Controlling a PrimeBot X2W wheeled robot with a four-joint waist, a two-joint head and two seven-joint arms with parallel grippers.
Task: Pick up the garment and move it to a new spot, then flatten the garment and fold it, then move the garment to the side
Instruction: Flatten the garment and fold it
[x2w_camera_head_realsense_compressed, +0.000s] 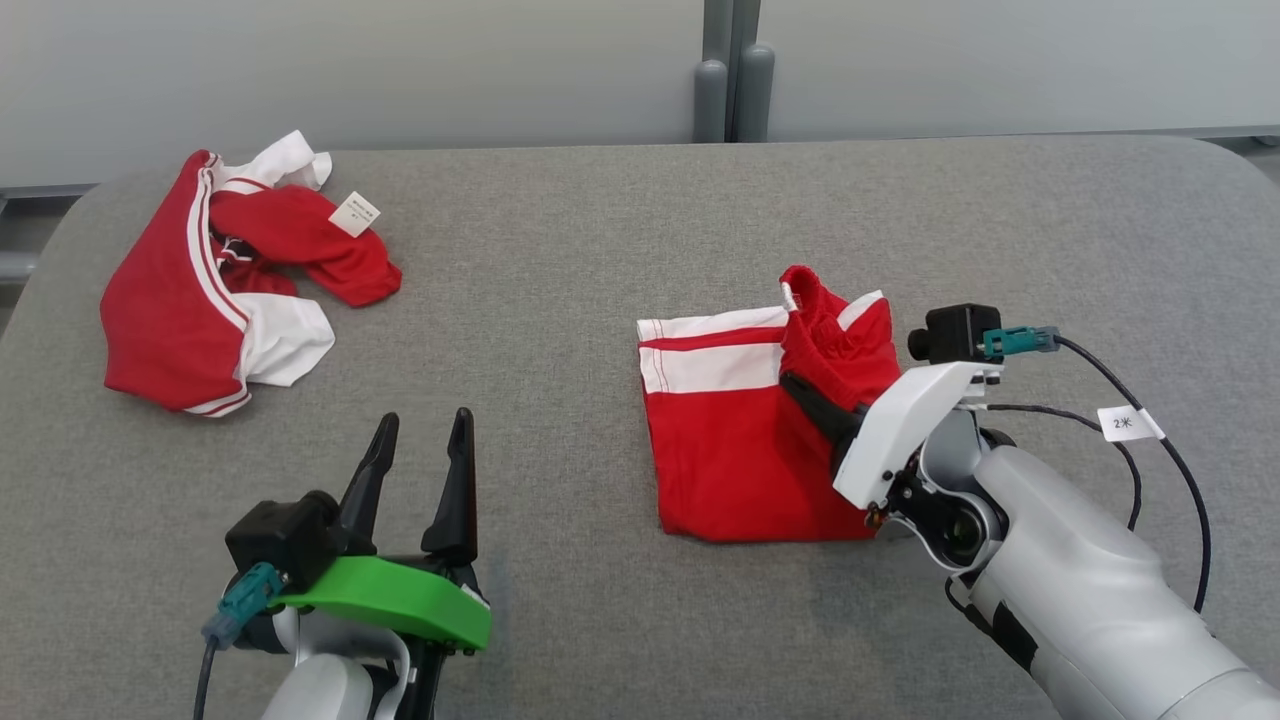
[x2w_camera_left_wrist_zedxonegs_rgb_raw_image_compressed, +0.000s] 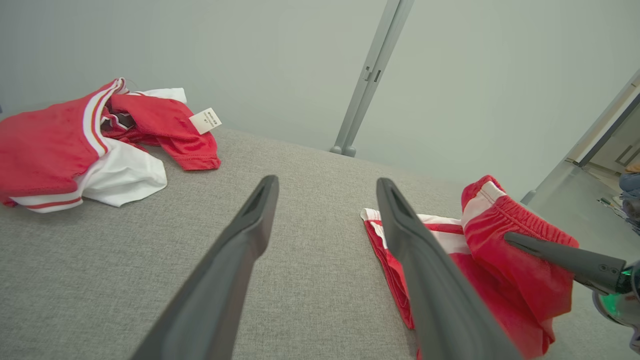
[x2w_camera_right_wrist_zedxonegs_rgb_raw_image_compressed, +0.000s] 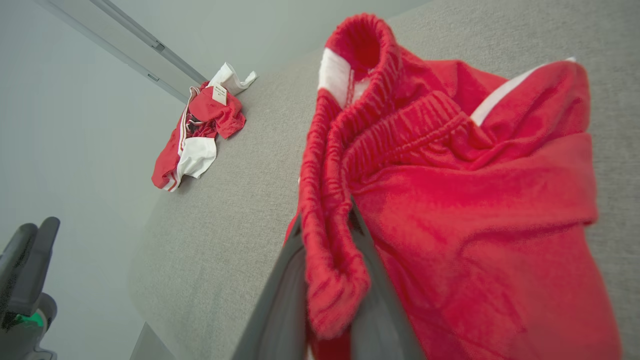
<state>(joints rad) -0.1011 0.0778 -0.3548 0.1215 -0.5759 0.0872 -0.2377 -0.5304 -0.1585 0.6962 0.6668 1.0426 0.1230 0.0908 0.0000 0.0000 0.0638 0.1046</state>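
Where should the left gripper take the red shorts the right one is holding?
I'd grip the flat left edge of the red shorts, just below the white band, coming in low from the robot's left. That edge lies free on the table facing the open left gripper, while the right gripper is shut on the bunched waistband, lifting that side.

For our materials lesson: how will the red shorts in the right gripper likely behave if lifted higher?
Probably floppy: the shorts droop and bunch at the right gripper instead of holding shape. Likely light: a pinch at the waistband alone raises a fold. The smooth-looking cloth might slip from the jaws.
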